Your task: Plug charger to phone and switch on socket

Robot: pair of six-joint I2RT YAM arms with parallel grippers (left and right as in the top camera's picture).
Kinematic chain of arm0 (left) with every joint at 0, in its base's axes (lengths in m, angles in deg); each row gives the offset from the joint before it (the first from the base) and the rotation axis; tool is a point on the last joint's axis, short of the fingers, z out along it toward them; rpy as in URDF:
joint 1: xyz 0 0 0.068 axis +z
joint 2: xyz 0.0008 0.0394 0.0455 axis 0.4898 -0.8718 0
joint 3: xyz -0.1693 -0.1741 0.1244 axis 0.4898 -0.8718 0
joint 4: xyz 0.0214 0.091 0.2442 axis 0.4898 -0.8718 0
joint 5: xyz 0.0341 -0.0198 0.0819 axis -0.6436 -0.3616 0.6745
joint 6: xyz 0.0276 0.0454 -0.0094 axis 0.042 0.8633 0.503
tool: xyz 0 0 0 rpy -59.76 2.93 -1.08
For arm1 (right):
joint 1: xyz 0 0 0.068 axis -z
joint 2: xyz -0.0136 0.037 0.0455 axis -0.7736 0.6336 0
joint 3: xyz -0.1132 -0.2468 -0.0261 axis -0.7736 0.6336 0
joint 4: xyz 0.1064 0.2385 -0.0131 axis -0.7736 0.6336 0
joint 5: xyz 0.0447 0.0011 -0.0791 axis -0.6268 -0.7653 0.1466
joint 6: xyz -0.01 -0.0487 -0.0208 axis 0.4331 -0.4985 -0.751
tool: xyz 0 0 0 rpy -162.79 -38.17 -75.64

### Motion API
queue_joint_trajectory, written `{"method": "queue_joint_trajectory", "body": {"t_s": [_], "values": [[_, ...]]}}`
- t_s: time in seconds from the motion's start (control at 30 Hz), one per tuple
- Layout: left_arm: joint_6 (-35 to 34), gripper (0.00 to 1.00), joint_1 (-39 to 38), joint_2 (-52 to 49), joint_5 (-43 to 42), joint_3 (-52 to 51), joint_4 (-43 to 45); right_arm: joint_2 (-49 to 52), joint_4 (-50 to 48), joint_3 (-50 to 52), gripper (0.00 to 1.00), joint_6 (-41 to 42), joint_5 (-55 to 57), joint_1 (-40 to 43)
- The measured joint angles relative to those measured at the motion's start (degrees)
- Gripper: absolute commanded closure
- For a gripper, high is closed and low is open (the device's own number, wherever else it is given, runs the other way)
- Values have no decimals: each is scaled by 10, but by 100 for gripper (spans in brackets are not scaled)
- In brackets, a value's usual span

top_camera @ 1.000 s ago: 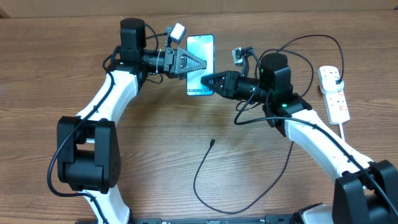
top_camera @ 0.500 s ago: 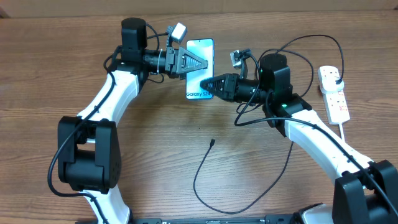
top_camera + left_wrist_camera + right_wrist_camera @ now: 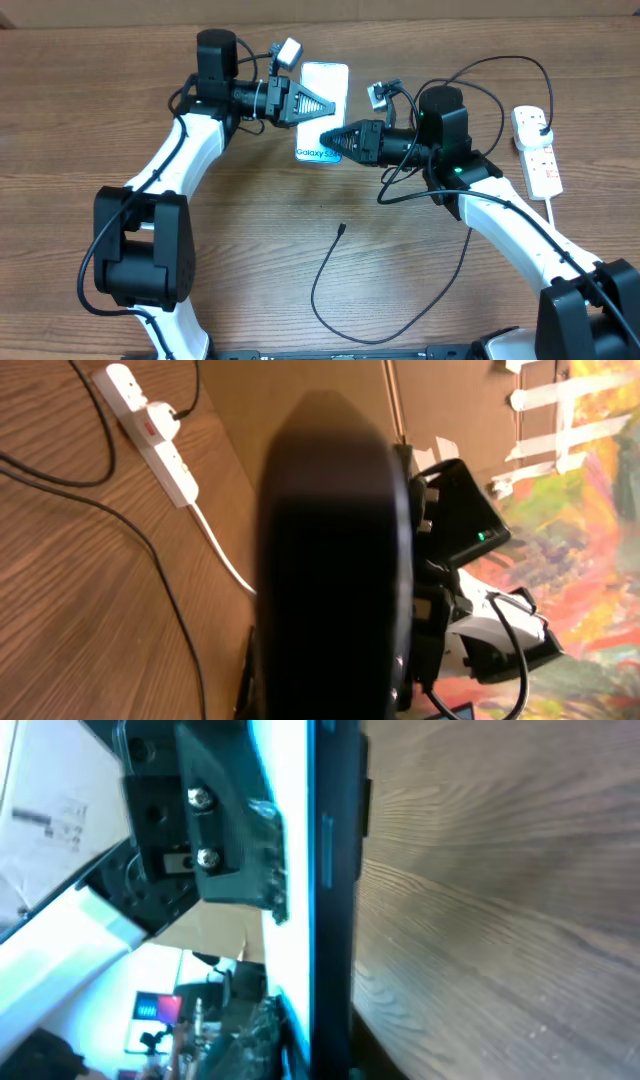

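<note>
The phone [image 3: 322, 85], its light-blue screen reading "Galaxy S24", hangs between both arms over the table's far middle. My left gripper [image 3: 326, 108] comes in from the left and is shut on it; in the left wrist view the phone [image 3: 330, 560] is a dark blur that hides the jaws. My right gripper [image 3: 336, 139] straddles its lower right edge, with the phone [image 3: 335, 870] edge-on between the jaws; I cannot make out contact. The charger's cable [image 3: 325, 280] lies loose on the near table, plug tip [image 3: 342, 229] free. At the far right lies the socket [image 3: 537, 150], with a plug in it.
The socket's thick white cord [image 3: 553, 212] runs toward the right arm's base. Black wires loop above the right arm [image 3: 500, 70]. In the left wrist view the socket [image 3: 150, 430] and black cable [image 3: 150, 570] lie on the wood. A cardboard wall [image 3: 400, 10] closes the far edge.
My left gripper has shut onto the phone. The phone has tipped and shifted slightly nearer, its top end now brighter. My right gripper has crept a little nearer along with it.
</note>
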Motion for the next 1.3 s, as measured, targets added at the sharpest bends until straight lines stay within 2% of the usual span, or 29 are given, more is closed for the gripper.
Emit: {"method": "queue_joint_trajectory", "body": {"t_s": [0.13, 0.2, 0.37, 0.47, 0.6, 0.7, 0.9, 1.03, 1.1, 1.13, 1.17, 1.2, 1.3], "values": [[26, 96, -4, 0, 3, 1, -61, 2, 7, 1, 47, -5, 2, 5], [51, 96, -5, 0, 14, 2, -125, 3, 9, 2, 40, -9, 3, 14], [128, 96, -5, 0, 98, -1, -286, 3, 92, 2, 35, -46, 18, 43], [156, 96, -5, 0, 170, -10, -322, 4, 189, 2, 34, -80, 55, 47], [176, 96, -5, 0, 261, -26, -323, 4, 300, 4, 34, -112, 133, 40], [189, 96, -4, -2, 304, -29, -308, 5, 347, 5, 34, -126, 193, 19], [210, 96, 7, -35, 322, -29, -300, 5, 389, 5, 34, -124, 264, -35], [215, 96, 14, -85, 298, -30, -273, 5, 422, 5, 34, -82, 324, -78], [214, 96, 19, -111, 266, -30, -244, 5, 437, 5, 30, -53, 364, -108], [213, 96, 20, -123, 247, -30, -230, 5, 443, 5, 20, -37, 385, -126], [213, 96, 23, -131, 231, -31, -218, 5, 447, 5, 5, -26, 398, -139], [211, 96, 23, -140, 213, -31, -207, 5, 449, 5, 0, -10, 415, -156], [198, 96, 28, -153, 185, -31, -204, 5, 444, 5, 0, 6, 442, -194]]}}
